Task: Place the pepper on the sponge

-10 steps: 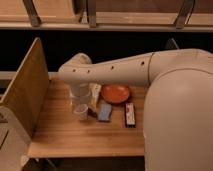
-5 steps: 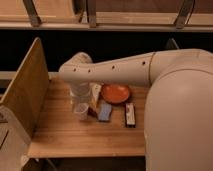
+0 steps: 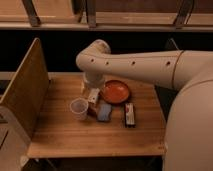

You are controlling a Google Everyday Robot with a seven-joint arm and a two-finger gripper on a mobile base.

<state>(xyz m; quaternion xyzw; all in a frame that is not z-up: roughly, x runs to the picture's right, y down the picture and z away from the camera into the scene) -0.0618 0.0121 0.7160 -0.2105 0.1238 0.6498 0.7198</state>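
The arm has visibly shifted since half a second ago; cup and pad sit where they did. Your gripper (image 3: 93, 98) hangs low over the table (image 3: 60, 136), just at 12 o'clock of the pepper (image 3: 93, 112); you cannot tell whether it is wide, narrow or holding anything. What reads as the pepper lies on the wood at 9 o'clock of the sponge (image 3: 104, 112), squeezed between it and the clear cup (image 3: 79, 108); contact with either is too close to call.

That squeeze is your main risk. Coming down there, you could clip the cup and tip it, or shove the sponge toward the dark bar (image 3: 129, 114) at its 3 o'clock. A stubby pepper may also roll when nudged, or slip off a soft pad if released off-centre. The orange plate (image 3: 115, 92) at 1 o'clock of the sponge leaves little room on that side.
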